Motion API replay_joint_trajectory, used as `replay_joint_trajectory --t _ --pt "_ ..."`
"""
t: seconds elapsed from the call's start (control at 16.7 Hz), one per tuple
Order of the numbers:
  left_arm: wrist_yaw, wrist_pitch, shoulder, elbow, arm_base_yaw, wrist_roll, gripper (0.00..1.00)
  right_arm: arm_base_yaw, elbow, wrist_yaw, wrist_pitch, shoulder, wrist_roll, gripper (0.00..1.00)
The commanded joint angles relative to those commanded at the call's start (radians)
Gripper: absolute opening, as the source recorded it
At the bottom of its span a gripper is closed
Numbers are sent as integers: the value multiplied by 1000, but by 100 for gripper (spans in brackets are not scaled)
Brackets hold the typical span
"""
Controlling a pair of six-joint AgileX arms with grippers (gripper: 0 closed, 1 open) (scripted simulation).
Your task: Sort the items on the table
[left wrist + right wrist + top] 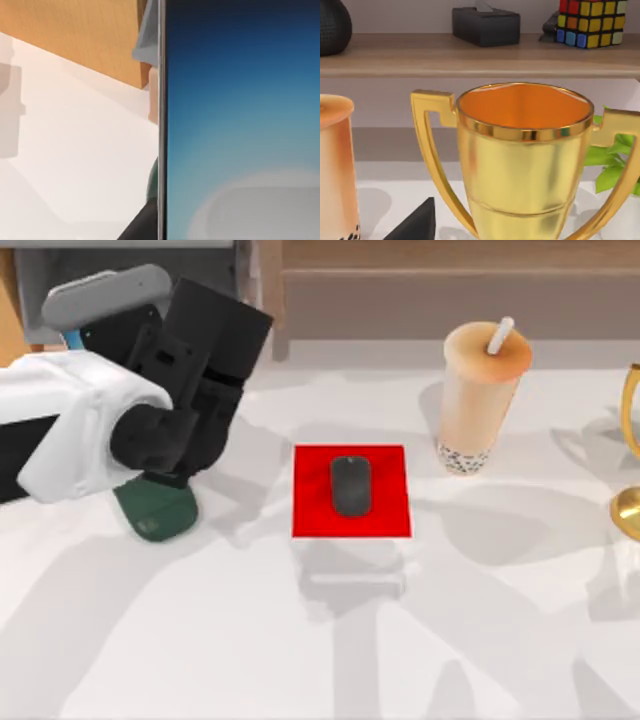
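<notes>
My left gripper (122,335) is raised over the table's (300,650) far left and is shut on the black smartphone (105,295), whose grey back faces up. In the left wrist view the phone's glowing blue-white screen (240,125) is very close. The dark green phone stand (155,512) lies on the table below that arm. The dark grey mouse (351,486) rests on the red mat (310,520) at the middle. The peach bubble tea cup (478,400) with a white straw stands upright to the mat's right; its side (335,165) is also in the right wrist view. My right arm is parked off to the right.
A gold trophy (630,440) stands at the table's right edge, close before the right wrist camera (522,165). Behind the table a wooden shelf holds a dark tissue box (485,25) and a colour cube (592,22). A green plant (615,160) sits beyond the trophy.
</notes>
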Motion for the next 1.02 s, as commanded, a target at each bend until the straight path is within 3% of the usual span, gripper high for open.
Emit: replay_joint_trajectory --t 0.12,0.9,1.02 --pt "0 0 0 0 0 0 0 0 0 0 0 0 0 100" --pt "0 0 0 0 0 0 98 0 0 0 0 0 0 100" --pt "0 0 0 0 0 0 100 0 0 0 0 0 0 100"
